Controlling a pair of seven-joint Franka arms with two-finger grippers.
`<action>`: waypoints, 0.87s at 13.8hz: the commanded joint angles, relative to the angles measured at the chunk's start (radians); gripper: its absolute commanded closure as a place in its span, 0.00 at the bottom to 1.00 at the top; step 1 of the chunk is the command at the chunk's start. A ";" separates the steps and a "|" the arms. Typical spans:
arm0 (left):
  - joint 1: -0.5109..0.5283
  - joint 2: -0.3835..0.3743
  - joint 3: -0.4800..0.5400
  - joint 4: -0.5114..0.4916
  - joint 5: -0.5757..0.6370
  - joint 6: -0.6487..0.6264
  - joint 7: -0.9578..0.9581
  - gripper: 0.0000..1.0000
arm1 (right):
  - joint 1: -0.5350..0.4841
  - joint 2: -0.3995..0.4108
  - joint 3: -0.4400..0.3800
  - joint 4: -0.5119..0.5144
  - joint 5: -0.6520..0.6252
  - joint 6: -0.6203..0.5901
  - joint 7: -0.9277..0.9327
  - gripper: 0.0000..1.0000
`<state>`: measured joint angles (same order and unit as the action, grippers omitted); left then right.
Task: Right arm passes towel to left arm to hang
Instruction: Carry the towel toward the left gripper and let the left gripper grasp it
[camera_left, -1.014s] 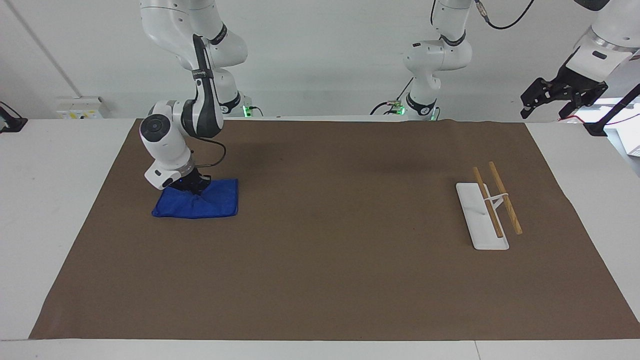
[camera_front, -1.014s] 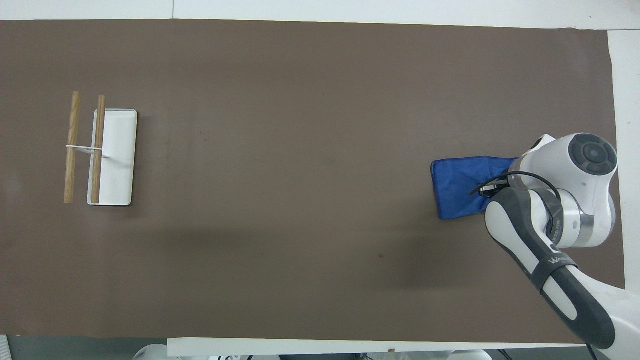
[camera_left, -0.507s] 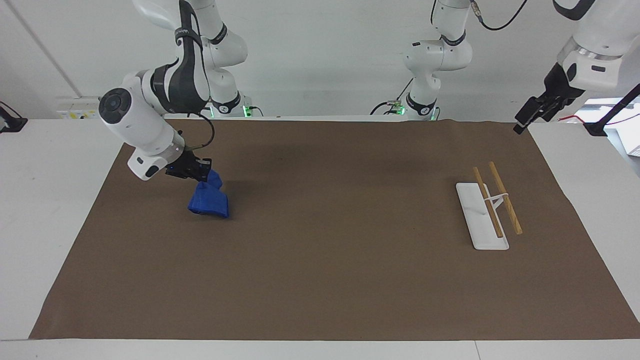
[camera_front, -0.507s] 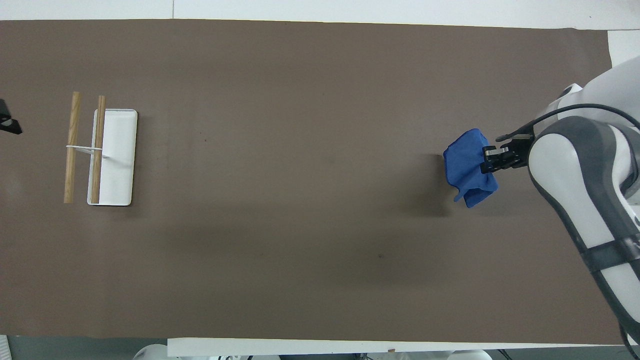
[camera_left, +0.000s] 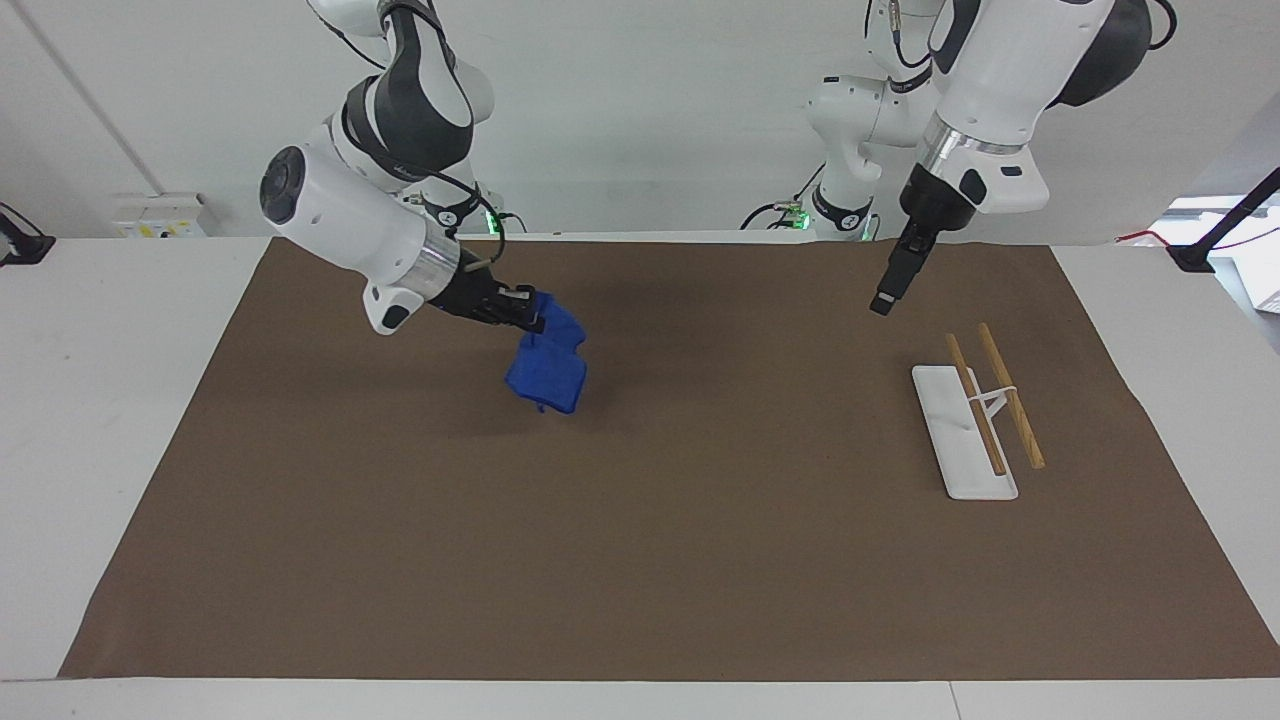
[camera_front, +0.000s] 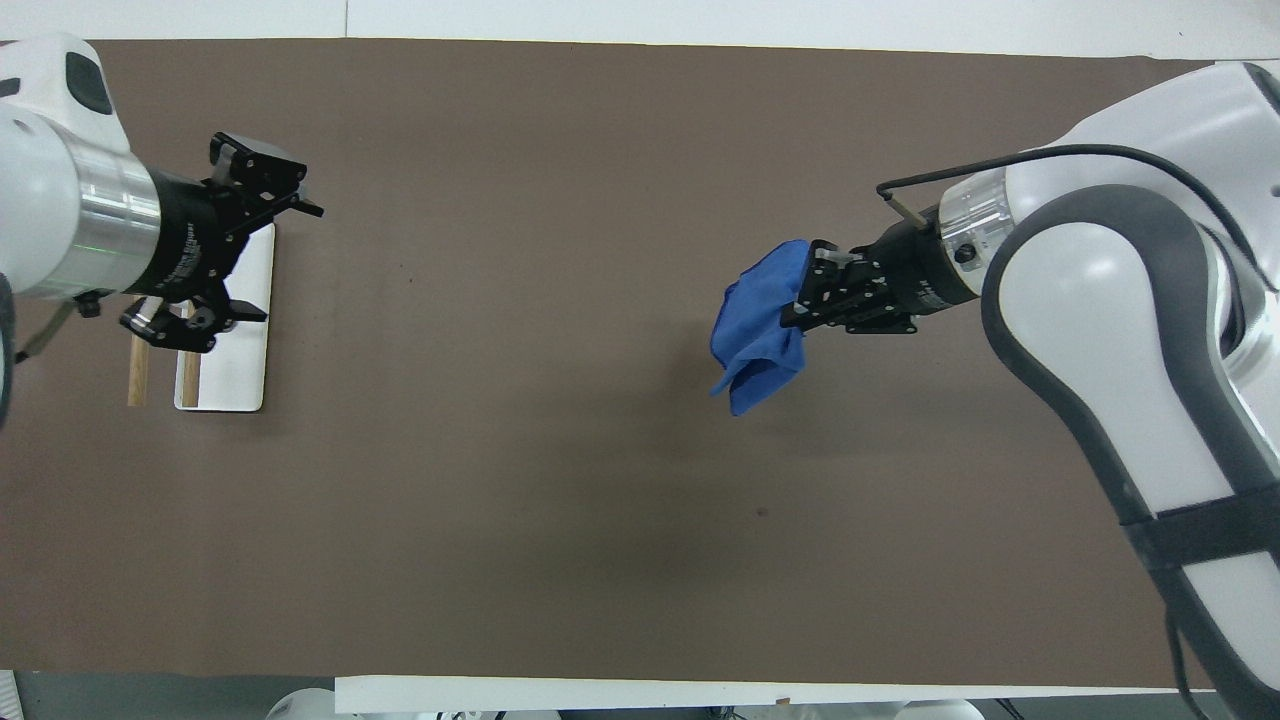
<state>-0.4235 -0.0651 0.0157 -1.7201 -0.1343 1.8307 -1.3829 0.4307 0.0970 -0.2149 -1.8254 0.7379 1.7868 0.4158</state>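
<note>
Right arm (camera_left: 350, 215) reaches in over the brown mat (camera_left: 640, 560) on the desk (camera_left: 100, 400), wrist tilted toward the rack end. Right tool (camera_left: 540, 318) is clamped on the towel (camera_left: 548, 372); the blue cloth is bunched at the pinch and hangs down from it, clear of the mat, with its shadow on the mat below. In the overhead view the towel (camera_front: 760, 325) hangs off the tip of the right tool (camera_front: 805, 295), well apart from the rack (camera_front: 235, 340), roughly in the middle stretch of the mat (camera_front: 560, 560). Left arm (camera_left: 1000, 90) is raised, its left tool (camera_left: 888, 295) pointing down in the air over the mat, near the rack (camera_left: 965, 440) on the side toward the robots and toward the towel. From overhead the left tool (camera_front: 265, 245) covers part of the rack, fingers (camera_front: 250, 165) spread apart with nothing between them. Rack stands on the mat toward the left arm's end of the desk: a white base plate with two wooden rods (camera_left: 1010, 395) carried on a small white bracket, both rods bare.
</note>
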 joint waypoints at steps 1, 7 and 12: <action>-0.078 0.019 0.013 -0.073 -0.060 0.134 -0.201 0.01 | 0.060 0.010 -0.003 0.002 0.136 0.049 0.196 1.00; -0.182 0.067 0.013 -0.179 -0.162 0.191 -0.312 0.07 | 0.114 0.000 -0.003 -0.026 0.359 0.115 0.420 1.00; -0.208 0.062 0.012 -0.188 -0.163 0.120 -0.312 0.17 | 0.167 0.000 -0.001 -0.043 0.359 0.186 0.426 1.00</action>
<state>-0.6169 0.0162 0.0146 -1.8953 -0.2841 1.9737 -1.6852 0.5719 0.1077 -0.2158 -1.8491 1.0765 1.9301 0.8258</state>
